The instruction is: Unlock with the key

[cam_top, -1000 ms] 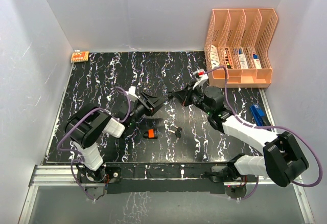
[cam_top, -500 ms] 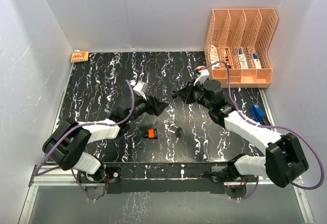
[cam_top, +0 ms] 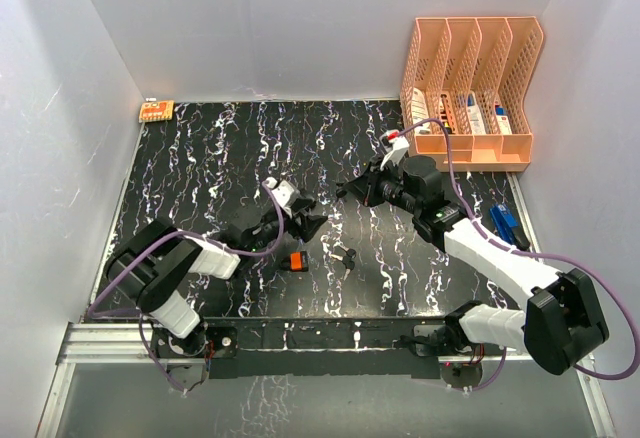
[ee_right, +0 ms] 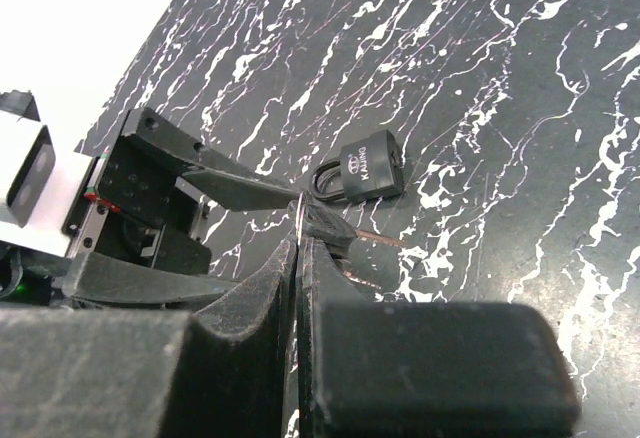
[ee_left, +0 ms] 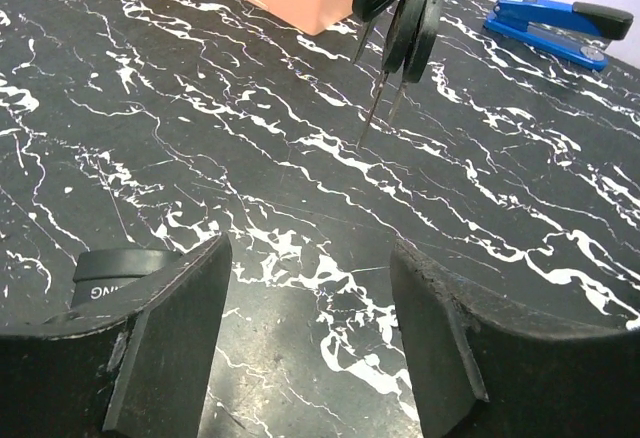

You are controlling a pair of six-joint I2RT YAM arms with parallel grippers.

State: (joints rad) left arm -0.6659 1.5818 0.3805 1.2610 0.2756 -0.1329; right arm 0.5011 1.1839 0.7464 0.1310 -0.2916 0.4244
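Note:
A small padlock [cam_top: 293,261], all black, lies on the black marble table [cam_top: 200,158]. It shows black in the right wrist view [ee_right: 367,166], and its edge shows in the left wrist view [ee_left: 118,264]. My left gripper [cam_top: 306,222] is open and empty, low over the table just in front of the padlock [ee_left: 310,250]. My right gripper [cam_top: 347,189] is shut on a key ring [ee_right: 300,204]. Its keys [ee_left: 402,20] hang above the table, beyond my left fingers [ee_right: 225,186].
An orange file organizer [cam_top: 470,88] stands at the back right. A blue stapler [cam_top: 505,226] lies near the right edge. A small dark object [cam_top: 348,256], perhaps more keys, lies in front and to the right of the padlock. A small orange item [cam_top: 156,110] sits at the back left corner.
My left gripper has swung nearer and lower, stopping just in front of the padlock. My right gripper has stayed almost still with the keys. The padlock has not moved.

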